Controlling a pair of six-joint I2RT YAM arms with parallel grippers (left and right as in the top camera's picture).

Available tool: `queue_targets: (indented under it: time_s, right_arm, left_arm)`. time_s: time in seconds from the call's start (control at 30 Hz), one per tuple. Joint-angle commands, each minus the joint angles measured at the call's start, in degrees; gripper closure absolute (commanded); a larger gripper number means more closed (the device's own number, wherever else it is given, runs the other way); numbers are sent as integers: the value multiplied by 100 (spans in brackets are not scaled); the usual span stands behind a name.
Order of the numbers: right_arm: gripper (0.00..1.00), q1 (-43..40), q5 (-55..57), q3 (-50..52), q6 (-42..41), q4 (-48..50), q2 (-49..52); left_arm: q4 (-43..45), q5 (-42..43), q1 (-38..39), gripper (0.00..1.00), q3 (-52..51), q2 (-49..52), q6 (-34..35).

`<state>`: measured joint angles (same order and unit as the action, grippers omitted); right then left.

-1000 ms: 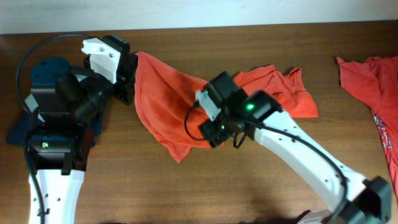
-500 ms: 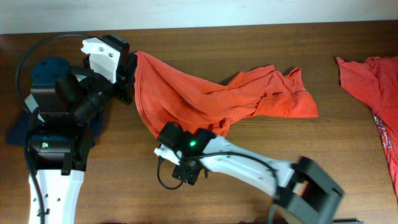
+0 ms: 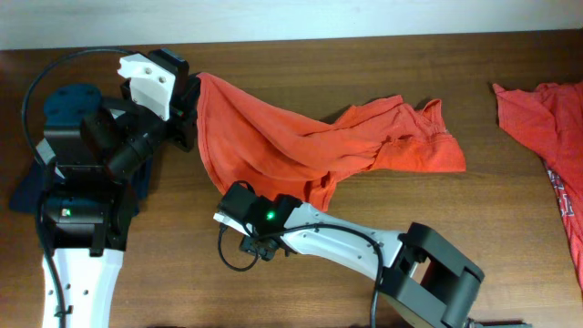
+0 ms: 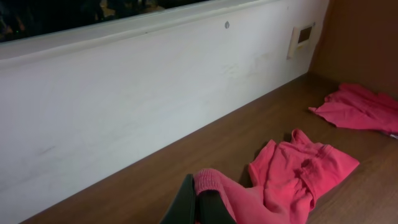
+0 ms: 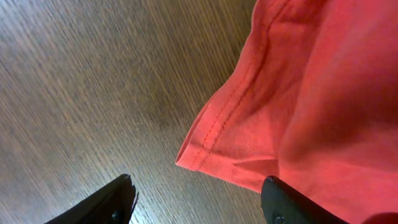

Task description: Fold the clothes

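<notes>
"On the left side of the table (image 3: 182,264), what has your claw got?"

"My left claw (image 4: 199,199) is pinched tight on a bunched edge of the orange-red T-shirt (image 3: 273,137). The fold sits right between its fingers, lifted high above the wood. From there the shirt trails across the middle of the table, crumpled, towards the right."

"And the other one?"

"My right claw (image 5: 200,194) stands wide apart and has hold of nothing. It hangs low over the bare wood at the shirt's near hem corner (image 5: 189,155), and both fingertips are clear of the cloth. From overhead its fingers are hidden under the wrist housing, so I only see them from the wrist camera."

"Anything you can't make out?"

"A second shirt (image 3: 537,118) lies at the far right, well apart from the first and cut off by the frame edge. My left arm covers most of a dark blue shape (image 3: 25,193) at the left edge, and I can't tell what it is."

"Any writing?"

"There is white print (image 3: 557,187) on the second shirt, but it is too small and too cut off to read."
</notes>
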<state>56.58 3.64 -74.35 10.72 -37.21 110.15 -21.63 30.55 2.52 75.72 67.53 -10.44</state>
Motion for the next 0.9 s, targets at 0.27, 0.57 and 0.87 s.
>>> queue_targets:
  time_s: [0.27,0.57,0.87]
  right_arm:
    - [30,74,96,-39,-46,280,376]
    - [35,81,118,-39,-48,470,636]
    - [88,79,450,-74,-431,426,629]
  left_arm:
    - [59,-42,11,100,175,-4,50]
    - [63,-42,11,100,175,-4,48]
    - [66,-42,11,100,175,-4,50]
